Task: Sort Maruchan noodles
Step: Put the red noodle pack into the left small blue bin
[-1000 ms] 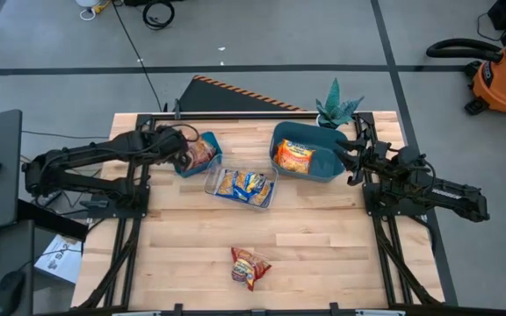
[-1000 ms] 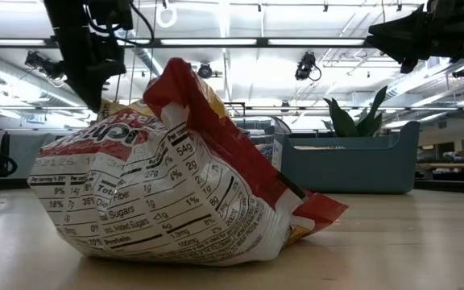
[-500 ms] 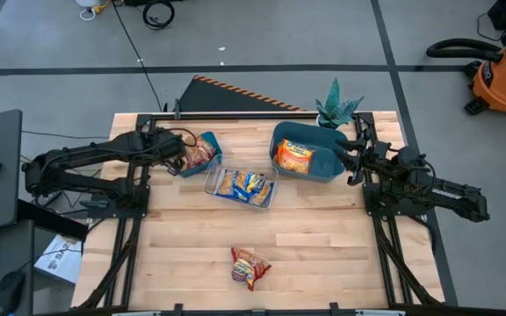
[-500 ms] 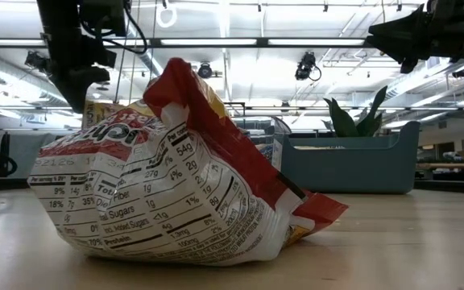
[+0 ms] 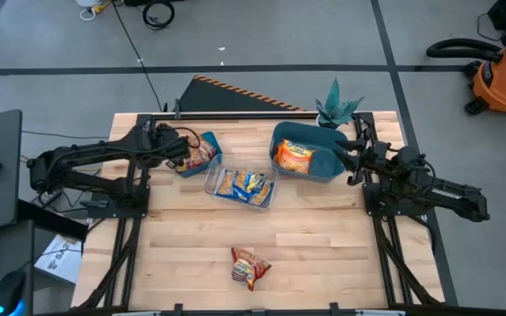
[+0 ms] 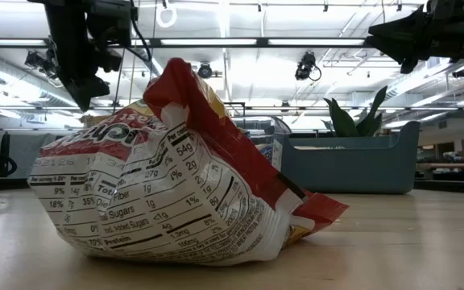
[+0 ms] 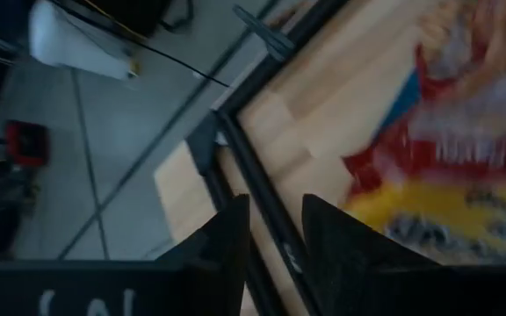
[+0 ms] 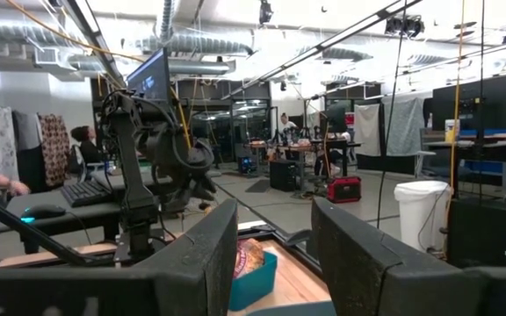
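A red-and-yellow noodle packet (image 5: 202, 153) lies in the small teal bin (image 5: 211, 140) at the far left; the left wrist view shows it blurred (image 7: 464, 158). My left gripper (image 5: 183, 151) (image 7: 275, 241) hangs at that bin's left rim, open, with nothing between its fingers. Blue-and-yellow packets (image 5: 242, 184) lie in the clear tray (image 5: 269, 200). One orange packet lies in the large teal bin (image 5: 323, 167). One red packet (image 5: 249, 266) (image 6: 167, 177) rests crumpled on the table near the front edge. My right gripper (image 5: 344, 153) (image 8: 275, 250) waits open beside the large bin.
A potted plant (image 5: 336, 107) stands at the far edge behind the large bin. Black frame rails (image 5: 235, 114) run along the table's far side. Bare wood (image 5: 323, 246) lies between the tray and the front edge. People sit at desks in the room beyond.
My left gripper has rolled and tipped further down at the small bin's left rim, while shifting a little along the table. The red-and-yellow packet lies in the bin. My right arm has kept still.
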You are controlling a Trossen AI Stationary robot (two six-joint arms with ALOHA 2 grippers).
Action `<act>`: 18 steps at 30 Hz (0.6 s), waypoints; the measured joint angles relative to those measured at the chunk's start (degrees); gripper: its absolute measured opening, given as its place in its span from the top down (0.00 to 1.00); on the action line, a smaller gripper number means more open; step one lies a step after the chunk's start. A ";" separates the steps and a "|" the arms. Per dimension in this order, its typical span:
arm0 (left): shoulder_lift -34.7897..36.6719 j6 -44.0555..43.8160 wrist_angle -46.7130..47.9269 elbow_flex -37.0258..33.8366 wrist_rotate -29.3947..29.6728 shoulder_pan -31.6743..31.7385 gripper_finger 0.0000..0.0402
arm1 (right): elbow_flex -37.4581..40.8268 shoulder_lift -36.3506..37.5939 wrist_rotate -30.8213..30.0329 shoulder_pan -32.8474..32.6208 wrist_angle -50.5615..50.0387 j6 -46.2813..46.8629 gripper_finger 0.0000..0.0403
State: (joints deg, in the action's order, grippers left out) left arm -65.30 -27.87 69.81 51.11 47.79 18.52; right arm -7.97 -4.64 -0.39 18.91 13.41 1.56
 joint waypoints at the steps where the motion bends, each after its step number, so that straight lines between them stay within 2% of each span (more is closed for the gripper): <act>1: 0.07 0.06 -0.29 0.00 1.09 -0.10 0.71 | 0.00 0.00 -0.01 0.00 0.00 -0.09 0.62; 5: 0.16 0.32 -1.21 0.00 5.39 -0.86 0.71 | 0.00 0.00 -0.04 0.00 0.00 -0.20 0.62; 8: 0.16 2.92 -5.35 0.00 5.39 -2.29 0.71 | 0.00 0.00 -0.08 -0.01 0.00 -0.22 0.62; 13: 0.73 12.15 -12.08 0.09 -1.03 -3.93 0.71 | 0.00 0.00 -0.21 0.01 -0.01 -0.22 0.62; 15: 1.53 13.19 -12.42 0.09 -3.76 -3.75 0.71 | 0.00 0.00 -0.19 -0.02 -0.04 -0.22 0.62; 18: 2.04 11.82 -12.00 0.09 -4.33 -3.08 0.71 | 0.00 0.00 -0.15 -0.02 -0.04 -0.22 0.62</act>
State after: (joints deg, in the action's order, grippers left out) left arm -63.26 -16.06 57.81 51.20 43.47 15.44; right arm -7.97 -4.64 -0.54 18.90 13.37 1.34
